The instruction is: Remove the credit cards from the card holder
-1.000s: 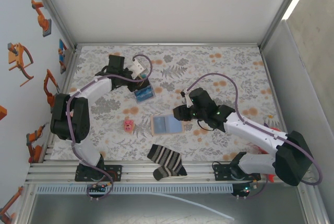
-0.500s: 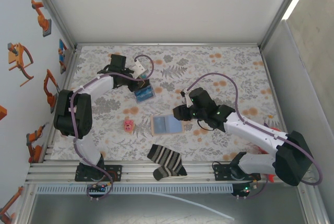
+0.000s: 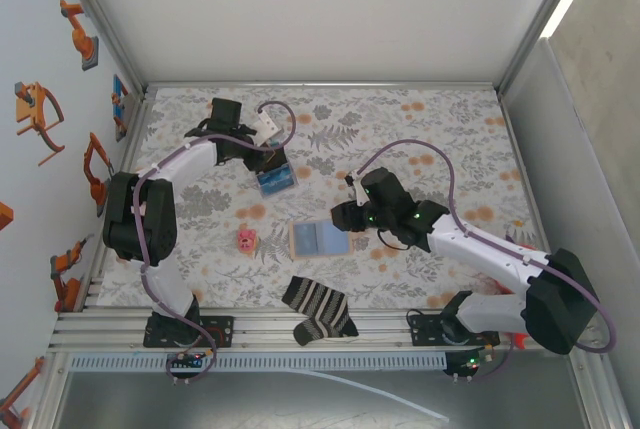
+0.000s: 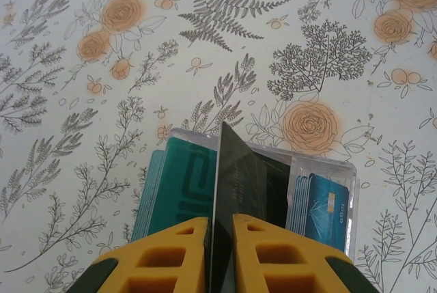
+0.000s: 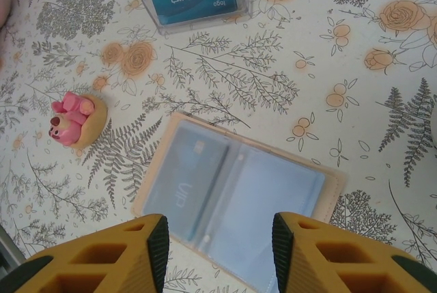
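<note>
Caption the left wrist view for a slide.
The left gripper is slightly open around a dark card edge-on at the clear card box.

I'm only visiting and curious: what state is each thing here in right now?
Card holder: lying open flat, a credit card in one pocket.
Left gripper: slightly open around a dark card, edge-on over the clear box.
Clear box: open-topped, blue cards standing inside.
Right gripper: open, above the card holder.
Sock: lying flat.
Pink toy: lying untouched.

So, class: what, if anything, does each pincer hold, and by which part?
The left pincer is slightly open around the near edge of a thin dark card, over the clear box. The right pincer is open above the card holder, holding nothing.
</note>
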Robot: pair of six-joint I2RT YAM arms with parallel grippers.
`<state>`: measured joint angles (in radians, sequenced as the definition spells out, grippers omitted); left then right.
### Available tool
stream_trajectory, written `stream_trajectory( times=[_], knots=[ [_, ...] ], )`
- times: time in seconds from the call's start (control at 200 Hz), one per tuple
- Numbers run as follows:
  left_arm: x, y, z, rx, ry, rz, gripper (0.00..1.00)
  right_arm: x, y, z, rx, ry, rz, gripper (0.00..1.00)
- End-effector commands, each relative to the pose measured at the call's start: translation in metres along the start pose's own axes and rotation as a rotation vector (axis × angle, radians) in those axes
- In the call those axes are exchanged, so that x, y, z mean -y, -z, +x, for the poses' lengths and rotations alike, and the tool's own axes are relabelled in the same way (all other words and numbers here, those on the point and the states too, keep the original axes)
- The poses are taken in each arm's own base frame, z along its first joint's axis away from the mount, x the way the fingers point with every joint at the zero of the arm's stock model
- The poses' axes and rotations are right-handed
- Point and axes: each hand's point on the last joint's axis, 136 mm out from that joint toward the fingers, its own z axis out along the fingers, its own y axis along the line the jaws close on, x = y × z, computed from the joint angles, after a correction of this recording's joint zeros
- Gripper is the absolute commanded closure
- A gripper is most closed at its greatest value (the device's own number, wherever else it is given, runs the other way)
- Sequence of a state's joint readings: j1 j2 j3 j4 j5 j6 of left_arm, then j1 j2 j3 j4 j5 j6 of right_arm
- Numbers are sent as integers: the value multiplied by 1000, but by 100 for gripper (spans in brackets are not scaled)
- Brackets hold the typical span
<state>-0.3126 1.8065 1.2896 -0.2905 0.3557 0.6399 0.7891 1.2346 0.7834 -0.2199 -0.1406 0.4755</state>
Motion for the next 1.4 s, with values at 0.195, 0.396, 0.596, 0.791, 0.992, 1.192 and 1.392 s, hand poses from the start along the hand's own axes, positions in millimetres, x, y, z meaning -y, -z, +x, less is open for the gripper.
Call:
stream_trajectory(
  times=[0.195, 0.396, 0.596, 0.791, 0.992, 1.192, 1.392],
  knots=[
    [0, -5, 10, -55, -30, 19, 82, -9, 3, -11, 21, 2, -23, 56],
    [-2, -8, 14, -78, -50, 0, 73, -9, 2, -10, 18, 4, -24, 56],
    [-7, -7, 14, -93, -69, -25, 73, -9, 3, -10, 22, 3, -24, 56],
    [2, 9, -3, -51, -76, -35, 72, -7, 3, -8, 14, -1, -13, 58],
    [12, 47, -34, 75, -32, -122, 29, -9, -5, 2, -36, 65, 86, 62],
    [9, 94, -35, 173, 132, -334, 3, -22, -26, 18, -115, 135, 168, 63],
    [4, 150, -5, 279, 389, -553, 3, -42, -58, 38, -210, 164, 197, 62]
  ],
)
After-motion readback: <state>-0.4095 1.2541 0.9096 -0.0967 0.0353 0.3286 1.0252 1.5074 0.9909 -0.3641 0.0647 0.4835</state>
